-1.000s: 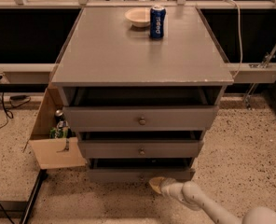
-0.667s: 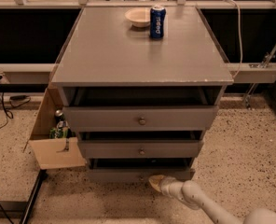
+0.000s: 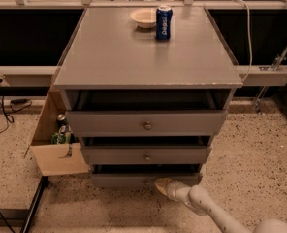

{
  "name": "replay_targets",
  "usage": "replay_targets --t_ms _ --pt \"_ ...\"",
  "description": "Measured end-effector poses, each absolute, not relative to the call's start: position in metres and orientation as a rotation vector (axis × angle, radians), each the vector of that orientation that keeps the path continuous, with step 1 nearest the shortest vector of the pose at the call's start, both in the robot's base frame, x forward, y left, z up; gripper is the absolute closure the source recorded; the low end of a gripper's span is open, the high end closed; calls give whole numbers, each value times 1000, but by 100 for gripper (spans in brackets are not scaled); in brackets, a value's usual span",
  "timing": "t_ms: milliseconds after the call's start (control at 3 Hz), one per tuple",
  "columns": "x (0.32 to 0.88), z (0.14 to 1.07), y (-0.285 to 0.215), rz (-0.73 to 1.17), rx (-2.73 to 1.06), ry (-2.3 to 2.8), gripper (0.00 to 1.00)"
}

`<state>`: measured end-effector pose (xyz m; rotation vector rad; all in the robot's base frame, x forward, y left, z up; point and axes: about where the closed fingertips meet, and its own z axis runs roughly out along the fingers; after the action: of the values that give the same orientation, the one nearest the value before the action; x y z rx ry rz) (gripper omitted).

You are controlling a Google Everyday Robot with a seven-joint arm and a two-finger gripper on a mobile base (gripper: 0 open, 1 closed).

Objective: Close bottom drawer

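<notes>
The gripper (image 3: 163,185) sits low against the front of the bottom drawer (image 3: 129,179), right of its centre, its pale tip on or just at the grey panel. Whether it is open or closed cannot be told. Its pale arm (image 3: 214,212) runs back to the lower right and is cut off by the frame's bottom edge.

The bottom drawer's knob is hard to make out beside the gripper. This drawer stands slightly pulled out, with a dark gap above it. The middle drawer (image 3: 114,155) and the top drawer (image 3: 109,123) also show dark gaps above their fronts.

Left of the cabinet, an open cardboard box (image 3: 56,158) holds bottles that are partly hidden. Speckled floor (image 3: 252,149) lies open to the right.

On the grey cabinet top (image 3: 134,57), near its far edge, a blue can (image 3: 164,22) stands upright just beside a pale bowl (image 3: 144,18). A cable (image 3: 250,33) hangs behind the right side.
</notes>
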<state>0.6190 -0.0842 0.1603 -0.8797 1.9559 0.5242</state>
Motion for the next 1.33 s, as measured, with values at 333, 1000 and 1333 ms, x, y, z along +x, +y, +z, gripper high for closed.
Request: replay_targets --t_ms 333,1000,1333 --pt "641 161 -79 514 -869 1934 100" --pt "634 163 -80 542 -893 1951 100" --pt "612 165 -91 613 -924 2003 100"
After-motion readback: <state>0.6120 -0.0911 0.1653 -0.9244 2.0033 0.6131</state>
